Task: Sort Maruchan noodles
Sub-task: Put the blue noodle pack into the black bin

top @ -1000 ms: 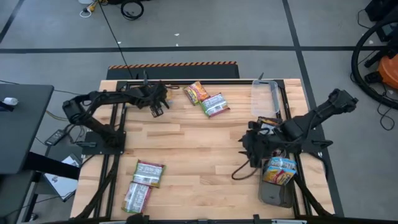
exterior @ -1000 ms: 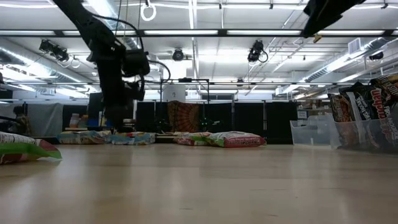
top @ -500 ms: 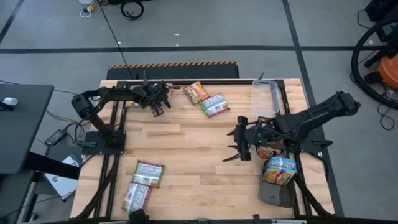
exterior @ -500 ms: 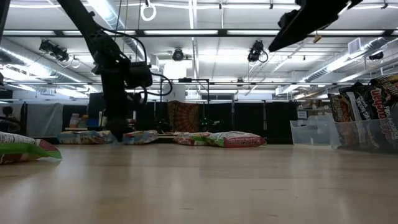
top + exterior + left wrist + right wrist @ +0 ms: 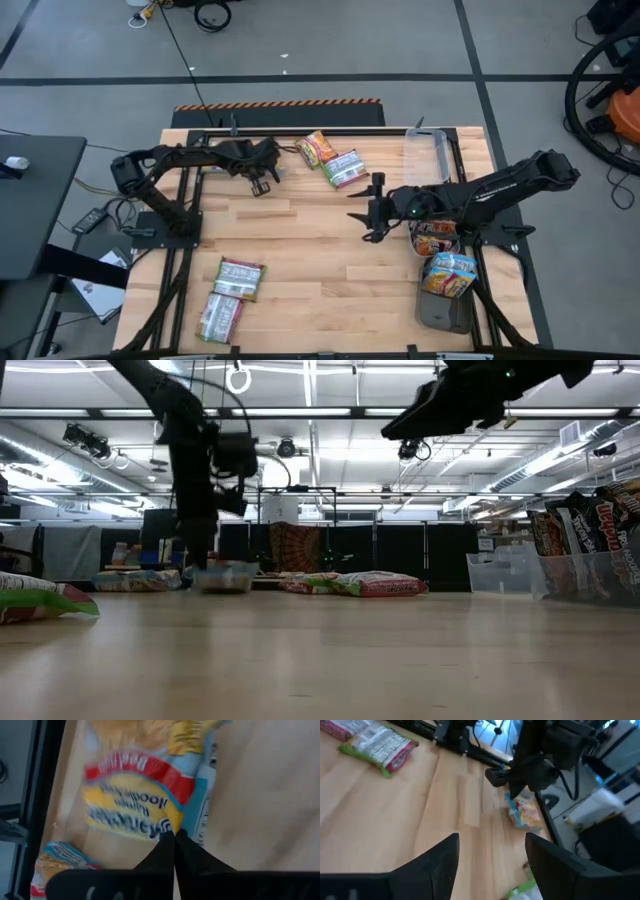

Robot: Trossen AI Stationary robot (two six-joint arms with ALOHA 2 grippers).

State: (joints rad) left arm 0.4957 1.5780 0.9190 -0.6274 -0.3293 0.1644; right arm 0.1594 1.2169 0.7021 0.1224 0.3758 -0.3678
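Note:
My left gripper [image 5: 262, 183] is at the table's far left, shut on a pale blue noodle packet [image 5: 135, 795] with a red band. The packet also shows in the low view [image 5: 225, 576] and the right wrist view [image 5: 522, 812]. A second pale blue packet [image 5: 52, 862] lies on the table beside it. My right gripper [image 5: 363, 210] is open and empty, high over the table's middle. An orange-yellow packet [image 5: 315, 148] and a silver-green one [image 5: 347, 168] lie flat at the far middle. Two silver-green packets [image 5: 238, 278] [image 5: 220, 315] lie near left. My left gripper pinches the pale blue packet by one edge [image 5: 169, 826] between its two shut fingers. The fingers come from above, pointing down. The packet hangs below the fingers, low over the table. I cannot tell whether its lower end touches the wood.
A clear tray [image 5: 428, 155] stands at the far right. Nearer along the right edge stand trays holding dark brown-red packets [image 5: 435, 235] and blue and orange packets [image 5: 450, 275], then a dark tray [image 5: 445, 315]. Bare wood lies in the middle and near right.
My right gripper has swung from over the right-hand trays toward the table's left and far side, out over the middle, staying open. My left gripper has gone a little toward the table's right with the pale blue packet, which has moved along with it.

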